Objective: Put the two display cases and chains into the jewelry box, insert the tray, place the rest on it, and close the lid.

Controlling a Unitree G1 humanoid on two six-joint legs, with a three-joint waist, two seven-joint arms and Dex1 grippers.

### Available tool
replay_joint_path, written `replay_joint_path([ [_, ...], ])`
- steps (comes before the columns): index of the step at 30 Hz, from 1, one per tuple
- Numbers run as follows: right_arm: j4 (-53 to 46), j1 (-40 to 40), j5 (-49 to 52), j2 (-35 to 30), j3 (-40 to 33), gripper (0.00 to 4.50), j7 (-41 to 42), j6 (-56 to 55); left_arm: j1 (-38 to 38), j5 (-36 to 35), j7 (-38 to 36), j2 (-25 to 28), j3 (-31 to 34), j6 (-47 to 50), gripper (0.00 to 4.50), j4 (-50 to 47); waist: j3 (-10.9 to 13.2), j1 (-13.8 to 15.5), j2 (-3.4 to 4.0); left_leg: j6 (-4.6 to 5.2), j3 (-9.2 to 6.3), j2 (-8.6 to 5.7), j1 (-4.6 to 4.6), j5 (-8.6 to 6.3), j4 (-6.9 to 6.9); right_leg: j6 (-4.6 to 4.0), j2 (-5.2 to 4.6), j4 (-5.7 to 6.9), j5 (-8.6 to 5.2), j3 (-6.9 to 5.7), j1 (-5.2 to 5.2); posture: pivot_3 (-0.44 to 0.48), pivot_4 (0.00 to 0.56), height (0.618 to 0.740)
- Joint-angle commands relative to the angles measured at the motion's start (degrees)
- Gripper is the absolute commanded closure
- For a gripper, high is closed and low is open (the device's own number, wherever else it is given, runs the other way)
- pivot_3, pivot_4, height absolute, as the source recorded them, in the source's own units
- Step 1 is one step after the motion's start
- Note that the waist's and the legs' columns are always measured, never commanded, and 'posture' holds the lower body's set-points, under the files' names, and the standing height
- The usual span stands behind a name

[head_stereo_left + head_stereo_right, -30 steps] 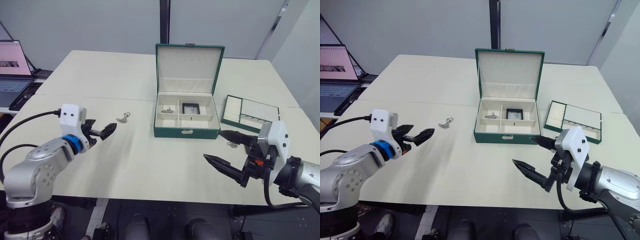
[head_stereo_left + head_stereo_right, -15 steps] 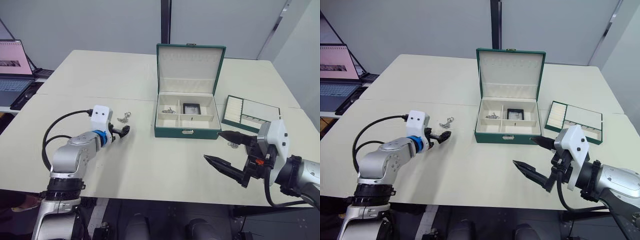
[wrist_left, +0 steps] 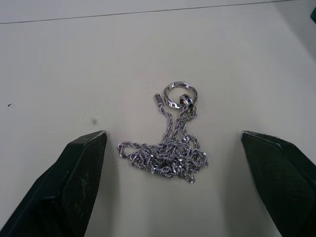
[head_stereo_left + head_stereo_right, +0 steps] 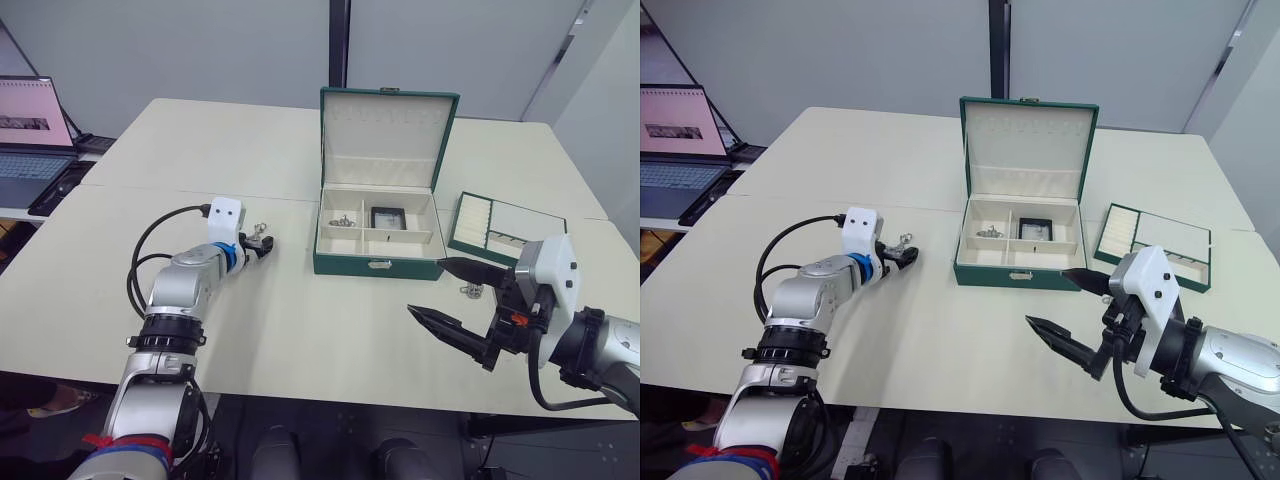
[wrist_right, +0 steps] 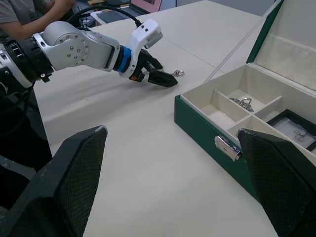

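Pale cream tabletops (image 4: 250,330) are filling the head views, with a laptop (image 4: 30,140) sitting on a side desk far to the left of the large dark green jewelry box (image 4: 380,262). That rectangular box is standing open, its hinged cream-lined lid (image 4: 389,135) upright behind it. Inside, one small square black-framed display case (image 4: 385,217) is lying in a rear compartment, and a silver chain (image 4: 342,221) is lying in the compartment to its left. Right of the box, the shallow green-rimmed tray with cream lining (image 4: 505,228) is resting on the table, and a small metal piece (image 4: 467,291) is lying near the box's front right corner. Left of the box, the left gripper (image 4: 262,246) is hovering at a second silver chain (image 4: 904,240). The right gripper (image 4: 450,295) is hanging before the box's right front, fingers spread wide and empty.

Looking along the left wrist, the two black fingers (image 3: 74,177) are standing wide apart on either side of the bunched silver chain with its ring (image 3: 170,143), not touching it.

From the right wrist, the spread fingers (image 5: 64,182) are framing the box's silver clasp (image 5: 226,147), with nothing between them and the box.
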Motion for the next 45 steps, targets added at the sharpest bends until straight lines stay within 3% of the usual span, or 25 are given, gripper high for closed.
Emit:
replay_joint_path([
  [1, -0.83, -0.01, 1.23, -0.58, -1.72, 0.00, -0.67, -0.39, -0.78, 0.91, -0.78, -0.80, -0.36, -0.13, 0.02, 0.33, 0.00, 0.00, 0.00, 0.00, 0.00, 0.00, 0.00, 0.00, 0.00, 0.00, 0.00, 0.00, 0.00, 0.00, 0.00, 0.000, 0.150, 0.740],
  [6, -1.27, 0.65, 2.02, -0.86, -2.38, 0.00, -1.27, -0.36, -0.02, 1.55, -1.05, -1.36, -0.59, 0.85, 0.02, -0.77, 0.00, 0.03, 0.00, -0.01, -0.01, 0.00, 0.00, 0.00, 0.00, 0.00, 0.00, 0.00, 0.00, -0.02, 0.03, 0.000, 0.150, 0.740],
  [9, -1.22, 0.79, 2.52, -1.15, -2.66, 0.00, -1.44, -0.48, 0.09, 2.23, -0.81, -1.21, -0.62, 2.05, 0.59, -1.28, 0.00, 0.03, 0.00, -0.01, -0.02, 0.00, 0.00, 0.00, 0.00, 0.00, 0.00, 0.00, 0.00, -0.03, 0.04, 0.000, 0.150, 0.740],
  [20, -0.67, 0.10, 3.17, -1.62, -2.39, 0.00, -1.35, -0.74, -0.10, 2.84, -0.46, -1.22, -0.17, 4.37, 4.04, -2.27, -0.01, 0.00, 0.01, -0.01, -0.04, 0.00, 0.01, 0.00, 0.00, 0.00, 0.00, 0.00, 0.00, -0.03, 0.04, 0.000, 0.150, 0.740],
  [22, -0.65, 0.06, 3.27, -1.65, -2.40, 0.00, -1.36, -0.68, -0.20, 2.82, -0.48, -1.27, -0.13, 4.52, 4.44, -2.34, -0.01, 0.00, 0.01, -0.01, -0.04, 0.00, 0.01, 0.00, 0.00, 0.00, 0.00, 0.00, 0.00, -0.03, 0.05, 0.000, 0.150, 0.740],
  [36, -0.09, 0.53, 3.13, -2.08, -3.11, 0.00, -0.73, -0.58, -0.65, 4.14, -1.62, -1.34, -0.88, 3.25, 4.44, -2.86, -0.01, 0.00, 0.01, -0.01, -0.04, 0.00, 0.01, 0.01, 0.00, 0.00, 0.00, -0.01, 0.00, -0.04, 0.05, 0.000, 0.150, 0.740],
  [45, 0.23, 0.78, 2.81, -2.10, -3.65, 0.00, -0.26, -0.65, -0.67, 6.49, -1.14, 0.53, -1.31, 3.18, 4.44, -10.05, 0.00, 0.01, 0.00, -0.01, -0.05, 0.00, 0.00, 0.01, 0.00, 0.00, 0.00, -0.02, 0.00, -0.04, 0.05, 0.000, 0.150, 0.740],
])
